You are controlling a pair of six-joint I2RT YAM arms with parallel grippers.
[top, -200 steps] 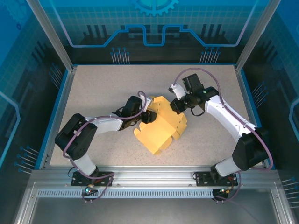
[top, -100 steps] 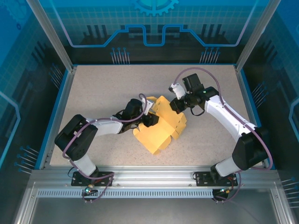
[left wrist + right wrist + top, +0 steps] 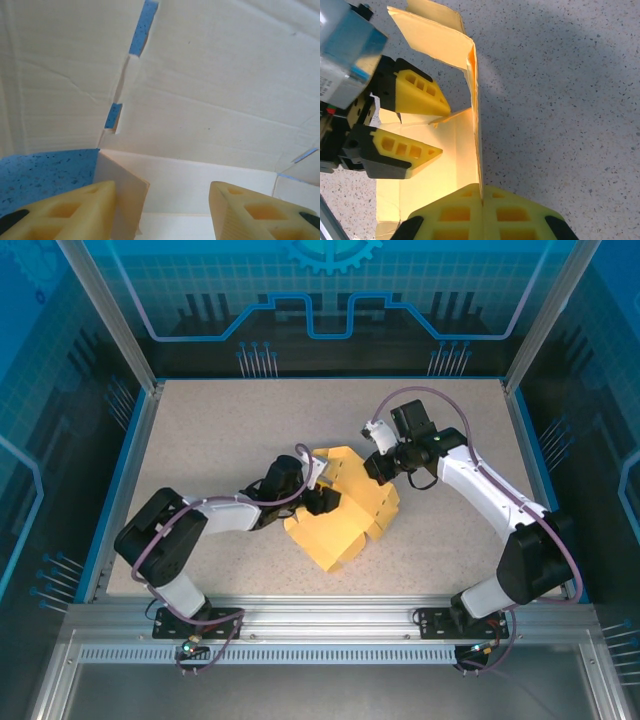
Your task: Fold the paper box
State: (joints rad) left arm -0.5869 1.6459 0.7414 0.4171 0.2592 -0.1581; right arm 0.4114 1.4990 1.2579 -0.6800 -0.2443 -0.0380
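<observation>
Your box [image 3: 345, 510] lies half-formed between the grippers; the left gripper [image 3: 320, 498], fingers [image 3: 75, 205] spread, has nosed in past the box's left edge (a small flap [image 3: 122, 200] beside one finger), the right gripper [image 3: 378, 465] still pinching its far wall [image 3: 476, 100] upright, so side-folding looks under way.

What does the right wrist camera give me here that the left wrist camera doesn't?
Right wrist view: the right gripper shut on an upright wall of the paper box, the left gripper seen from outside, open, with its fingers reaching into the box, and the speckled table alongside. Left wrist view: a close look at the box's inner face, with creases, cut slits and a small flap standing beside one finger. Shared: the inside of the paper box and the left gripper's open fingers.
</observation>
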